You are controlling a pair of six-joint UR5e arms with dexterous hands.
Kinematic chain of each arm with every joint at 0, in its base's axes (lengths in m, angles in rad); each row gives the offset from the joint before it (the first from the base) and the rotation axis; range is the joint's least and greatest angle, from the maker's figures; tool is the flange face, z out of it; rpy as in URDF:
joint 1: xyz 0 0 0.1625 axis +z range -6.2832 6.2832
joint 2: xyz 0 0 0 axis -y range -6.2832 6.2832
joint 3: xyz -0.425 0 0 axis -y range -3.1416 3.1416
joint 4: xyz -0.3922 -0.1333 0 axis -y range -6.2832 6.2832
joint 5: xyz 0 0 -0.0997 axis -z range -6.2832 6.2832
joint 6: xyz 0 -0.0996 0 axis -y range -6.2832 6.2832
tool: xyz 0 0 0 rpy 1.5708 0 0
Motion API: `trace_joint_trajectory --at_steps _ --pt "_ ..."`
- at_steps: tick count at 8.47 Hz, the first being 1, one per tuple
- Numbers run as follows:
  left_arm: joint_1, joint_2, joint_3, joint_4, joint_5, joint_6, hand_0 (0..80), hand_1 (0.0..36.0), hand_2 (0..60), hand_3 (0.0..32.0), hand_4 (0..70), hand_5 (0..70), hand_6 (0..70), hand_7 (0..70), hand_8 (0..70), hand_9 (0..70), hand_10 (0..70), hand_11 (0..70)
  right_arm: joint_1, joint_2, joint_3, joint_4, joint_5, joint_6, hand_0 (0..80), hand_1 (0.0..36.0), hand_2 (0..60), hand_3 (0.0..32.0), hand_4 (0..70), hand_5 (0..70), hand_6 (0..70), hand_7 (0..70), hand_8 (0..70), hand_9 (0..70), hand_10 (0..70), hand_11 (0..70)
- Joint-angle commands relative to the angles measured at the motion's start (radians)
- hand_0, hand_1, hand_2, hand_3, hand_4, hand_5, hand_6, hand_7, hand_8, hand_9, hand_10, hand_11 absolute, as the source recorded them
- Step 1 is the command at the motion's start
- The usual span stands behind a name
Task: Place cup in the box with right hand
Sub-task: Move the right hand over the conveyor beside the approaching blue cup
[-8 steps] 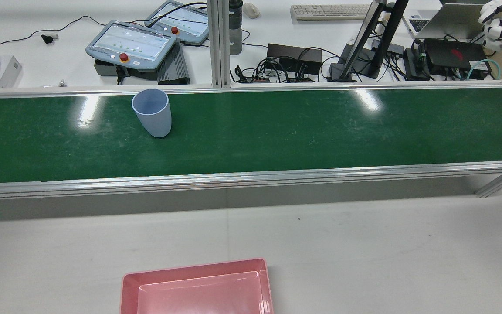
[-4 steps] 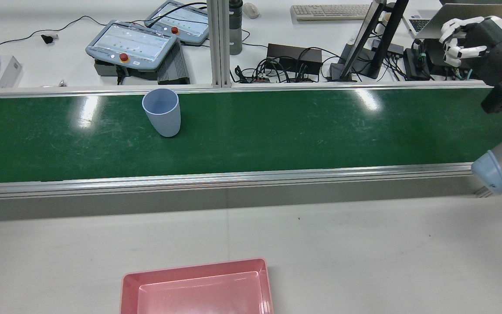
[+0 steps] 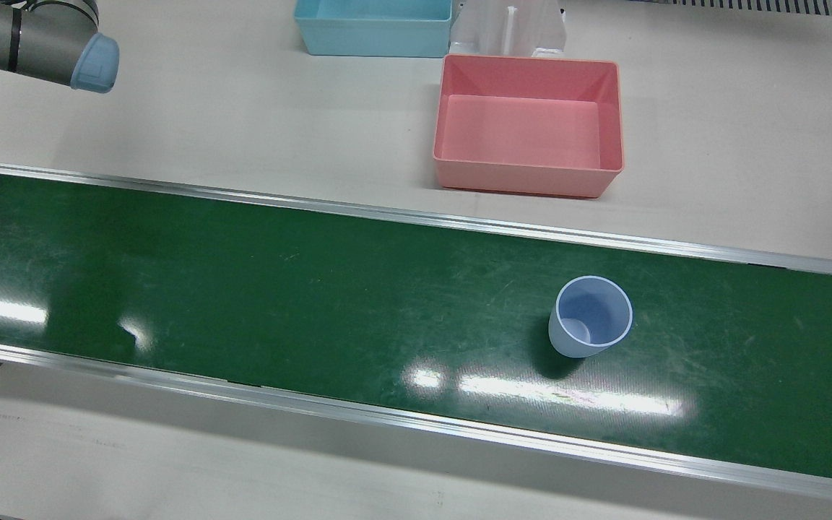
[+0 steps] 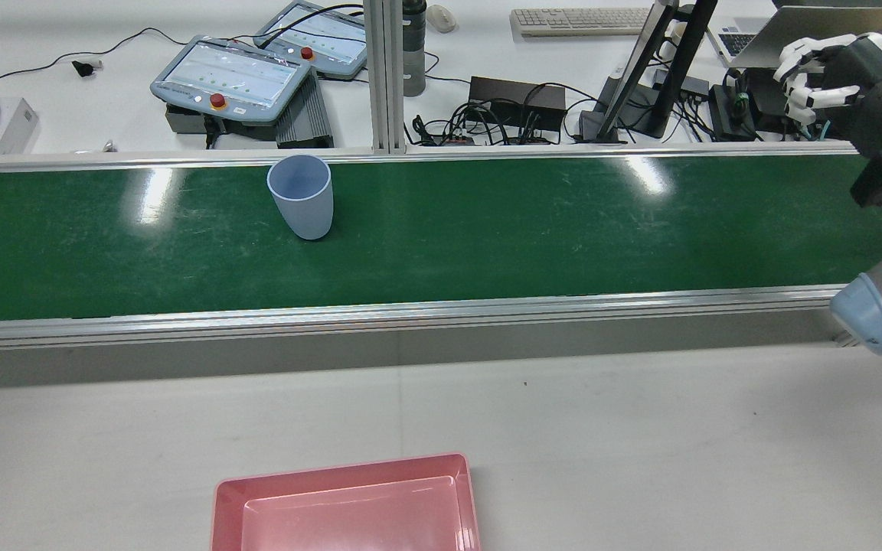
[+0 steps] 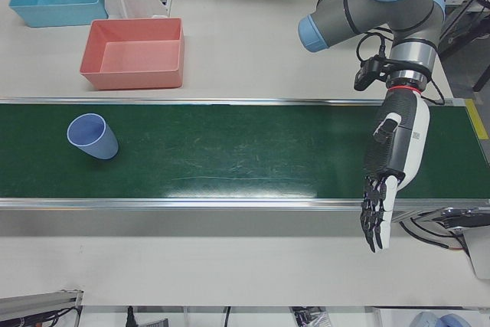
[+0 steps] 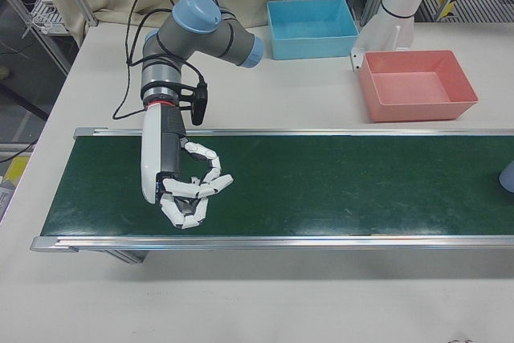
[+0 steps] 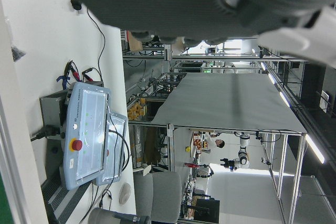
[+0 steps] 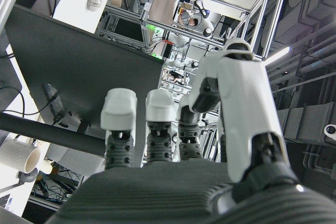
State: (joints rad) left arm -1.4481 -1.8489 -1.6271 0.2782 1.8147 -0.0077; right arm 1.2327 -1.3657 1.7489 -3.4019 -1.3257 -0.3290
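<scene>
A pale blue cup (image 4: 302, 197) stands upright on the green belt (image 4: 487, 229), about midway across the belt's width. It also shows as cup (image 3: 589, 326), cup (image 5: 92, 137) and, cut by the frame's edge, cup (image 6: 507, 176). The pink box (image 3: 528, 180), seen too as box (image 4: 341, 468), sits empty on the white table beside the belt. My right hand (image 6: 189, 190) hovers over the belt's other end, far from the cup, fingers loosely curled and holding nothing; it is the hand (image 4: 812, 69) in the rear view. My left hand (image 5: 387, 181) hangs flat and empty past the belt.
A blue box (image 3: 373, 45) stands behind the pink one, next to a white pedestal (image 3: 510, 29). Beyond the belt lie two teach pendants (image 4: 230, 76), a metal post (image 4: 383, 76), cables and a monitor stand (image 4: 640, 84). The right arm's elbow (image 4: 870, 314) overhangs the near rail.
The cup has travelled to the right along the belt in the rear view. My right hand and arm came in from the right edge, then held nearly still.
</scene>
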Motion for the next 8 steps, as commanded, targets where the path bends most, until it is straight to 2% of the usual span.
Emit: trace_joint_trajectory --at_steps 1,2,4,5,6,7,8 --pt "0.0 0.0 -0.002 0.001 0.0 0.0 0.0 0.0 0.0 0.0 0.0 0.0 0.0 0.0 0.0 0.0 0.0 0.0 -0.027 -0.024 0.021 -0.027 0.007 -0.001 67.4 36.0 60.0 0.0 52.9 23.3 33.5 70.0 65.7 70.0 70.0 70.0" --pt "0.0 0.0 -0.001 0.001 0.0 0.0 0.0 0.0 0.0 0.0 0.0 0.0 0.0 0.0 0.0 0.0 0.0 0.0 -0.048 -0.023 0.021 -0.027 0.008 0.001 69.3 36.0 60.0 0.0 53.2 23.1 33.0 70.0 65.5 70.0 70.0 70.0" --pt "0.0 0.0 -0.001 0.001 0.0 0.0 0.0 0.0 0.0 0.0 0.0 0.0 0.0 0.0 0.0 0.0 0.0 0.0 -0.085 -0.021 0.029 -0.025 0.008 -0.004 63.5 36.0 60.0 0.0 44.7 23.1 32.7 70.0 65.0 70.0 69.7 70.0" --pt "0.0 0.0 -0.002 0.001 0.0 0.0 0.0 0.0 0.0 0.0 0.0 0.0 0.0 0.0 0.0 0.0 0.0 0.0 -0.102 -0.013 0.027 -0.019 0.031 -0.022 66.1 36.0 60.0 0.0 49.4 23.1 32.7 70.0 64.6 70.0 69.5 70.0" --pt "0.0 0.0 -0.002 0.001 0.0 0.0 0.0 0.0 0.0 0.0 0.0 0.0 0.0 0.0 0.0 0.0 0.0 0.0 -0.101 0.02 0.026 -0.017 0.068 -0.018 62.1 36.0 60.0 0.0 44.3 23.0 32.7 70.0 64.9 70.0 70.0 70.0" --pt "-0.002 0.0 -0.004 0.001 0.0 0.0 0.0 0.0 0.0 0.0 0.0 0.0 0.0 0.0 0.0 0.0 0.0 0.0 -0.104 0.048 0.02 -0.019 0.075 -0.025 64.9 36.0 60.0 0.0 46.3 23.0 32.5 70.0 65.1 70.0 70.0 70.0" --pt "-0.002 0.0 -0.005 0.001 0.0 0.0 0.0 0.0 0.0 0.0 0.0 0.0 0.0 0.0 0.0 0.0 0.0 0.0 -0.116 0.045 0.02 -0.019 0.076 -0.027 68.7 36.0 60.0 0.0 53.4 23.0 33.1 70.0 64.8 70.0 69.5 70.0"
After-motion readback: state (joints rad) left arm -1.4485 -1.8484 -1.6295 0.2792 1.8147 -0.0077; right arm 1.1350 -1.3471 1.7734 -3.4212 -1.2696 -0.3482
